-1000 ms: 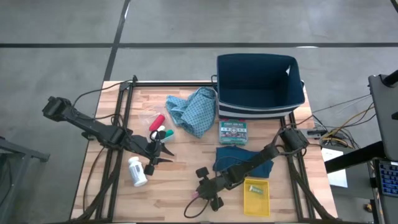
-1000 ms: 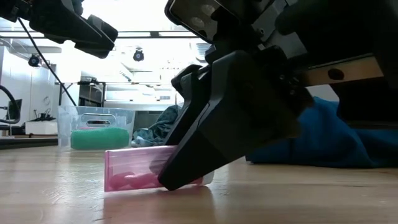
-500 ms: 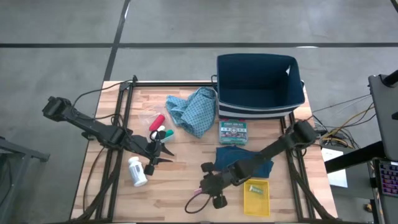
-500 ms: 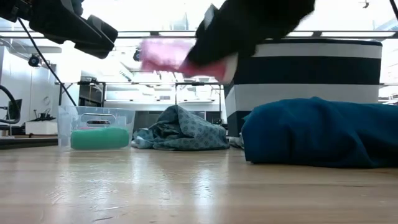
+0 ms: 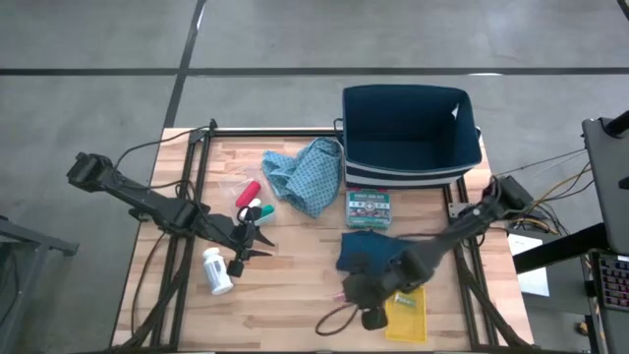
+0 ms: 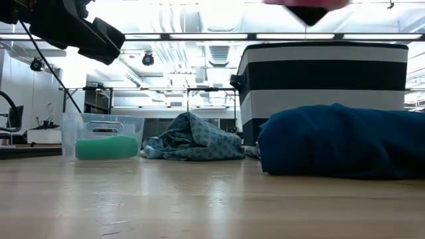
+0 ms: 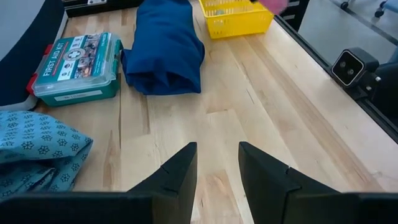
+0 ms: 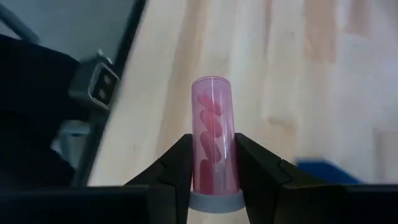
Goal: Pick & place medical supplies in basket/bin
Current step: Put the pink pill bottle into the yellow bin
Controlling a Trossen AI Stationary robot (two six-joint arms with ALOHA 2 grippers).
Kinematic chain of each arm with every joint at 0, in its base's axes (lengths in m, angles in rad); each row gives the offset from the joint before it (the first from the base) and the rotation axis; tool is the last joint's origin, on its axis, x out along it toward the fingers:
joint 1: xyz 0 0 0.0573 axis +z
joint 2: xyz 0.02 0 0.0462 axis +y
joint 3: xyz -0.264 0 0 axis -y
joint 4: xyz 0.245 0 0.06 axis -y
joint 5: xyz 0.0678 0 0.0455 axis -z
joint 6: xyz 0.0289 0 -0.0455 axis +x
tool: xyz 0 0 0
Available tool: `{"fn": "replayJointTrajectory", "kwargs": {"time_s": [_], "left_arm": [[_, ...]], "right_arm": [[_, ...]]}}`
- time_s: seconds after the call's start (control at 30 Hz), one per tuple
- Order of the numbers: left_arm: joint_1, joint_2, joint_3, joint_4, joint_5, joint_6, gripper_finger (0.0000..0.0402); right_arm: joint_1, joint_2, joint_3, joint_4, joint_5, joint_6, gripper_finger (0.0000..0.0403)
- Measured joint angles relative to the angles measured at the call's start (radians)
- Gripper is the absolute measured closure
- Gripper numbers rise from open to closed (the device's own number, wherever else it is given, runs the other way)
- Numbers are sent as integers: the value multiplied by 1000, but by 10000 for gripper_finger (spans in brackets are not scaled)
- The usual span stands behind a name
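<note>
A: Right end effector (image 8: 211,177) is clamping a pink vial (image 8: 213,140), grey cap nearest the wrist, long axis running straight out between the fingers (image 8: 177,171).

B: Vs a sec ago?

A: Then it was lying flat on the tabletop (image 5: 285,285); now it's hanging lifted by the yellow tray (image 5: 411,313).

B: Left?

A: Left end effector (image 7: 217,165) is waiting, fingers slightly apart, by the white pill bottle (image 5: 217,271). Low cam is catching only a pink blur.

- pink tube (image 8: 214,143): clear, pink pills inside, grey cap, clamped between dark fingers, lifted above the table.
- white pill bottle (image 5: 217,271): lying far left of the navy basket (image 5: 410,133).
- light-blue patterned cloth (image 5: 307,174): crumpled, just left of the basket.
- dark teal folded cloth (image 5: 371,250): in front of the basket.
</note>
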Motion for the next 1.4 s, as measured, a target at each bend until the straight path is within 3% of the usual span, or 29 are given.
{"fn": "replayJointTrajectory", "kwargs": {"time_s": [0.2,0.3,0.87,1.4], "left_arm": [[0,0,0,-4,0,0,281],[0,0,0,-4,0,0,281],[0,0,0,-3,0,0,281],[0,0,0,-3,0,0,281]], "right_arm": [[118,-52,-1,-150,205,124,303],[176,-65,-2,-227,242,233,303],[425,-65,-5,-452,268,783,302],[467,-63,-154,-408,263,916,302]]}}
